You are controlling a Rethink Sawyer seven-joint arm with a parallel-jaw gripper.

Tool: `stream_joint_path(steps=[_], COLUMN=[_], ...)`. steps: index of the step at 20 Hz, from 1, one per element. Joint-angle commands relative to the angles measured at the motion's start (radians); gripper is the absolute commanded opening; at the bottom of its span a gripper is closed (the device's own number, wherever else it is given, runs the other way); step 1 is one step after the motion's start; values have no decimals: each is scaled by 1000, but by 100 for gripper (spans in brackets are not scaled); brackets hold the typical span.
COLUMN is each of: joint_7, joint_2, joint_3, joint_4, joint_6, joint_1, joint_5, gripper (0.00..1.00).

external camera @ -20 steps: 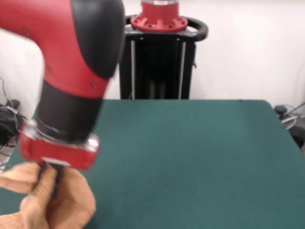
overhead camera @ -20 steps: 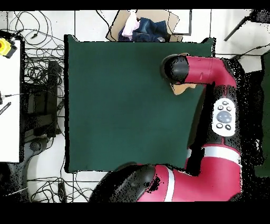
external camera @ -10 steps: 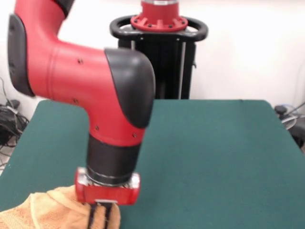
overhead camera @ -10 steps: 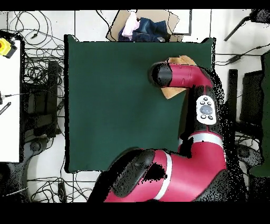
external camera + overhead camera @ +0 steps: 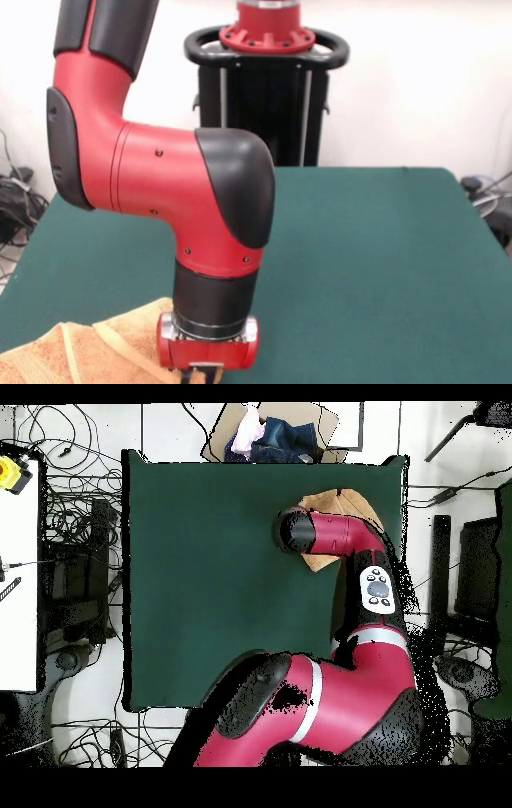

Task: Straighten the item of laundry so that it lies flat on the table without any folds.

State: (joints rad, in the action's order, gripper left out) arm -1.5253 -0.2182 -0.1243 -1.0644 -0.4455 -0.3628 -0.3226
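The item of laundry (image 5: pixel 80 352) is a light orange-tan towel lying rumpled at the near left corner of the green table (image 5: pixel 360 256), with a raised fold running across it. My gripper (image 5: pixel 198 376) stands low at the towel's right edge, shut on the cloth, and the picture's bottom edge cuts off its tips. In the overhead view the towel (image 5: pixel 350 504) shows near the table's (image 5: pixel 200 584) upper right corner, partly under the arm. The arm's wrist (image 5: pixel 297 531) hides the gripper there.
A cardboard box of clothes (image 5: pixel 270 434) sits just beyond the table's top edge in the overhead view. Cables (image 5: pixel 70 534) and a white bench (image 5: pixel 18 584) lie to the left. The black pedestal (image 5: pixel 268 96) stands behind the table.
The arm has swung rightward in the front view and come down. The towel came with it and went from a lifted bunch to lying lower and more spread on the table.
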Motion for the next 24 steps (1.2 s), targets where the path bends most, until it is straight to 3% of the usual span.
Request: stream_joint_path(steps=[1,5,11,16,24], joint_7=[-324,-342,-400,-442,-565], joint_2=[62,54,-80,-97,-122], joint_3=[-27,-18,9,98,200], joint_4=[-142,-170,-324,-348,-477], joint_6=[165,210,188,236,410], joint_1=[43,42,72,153,276], joint_5=[71,97,165,180,252], gripper=[0,0,0,0,0])
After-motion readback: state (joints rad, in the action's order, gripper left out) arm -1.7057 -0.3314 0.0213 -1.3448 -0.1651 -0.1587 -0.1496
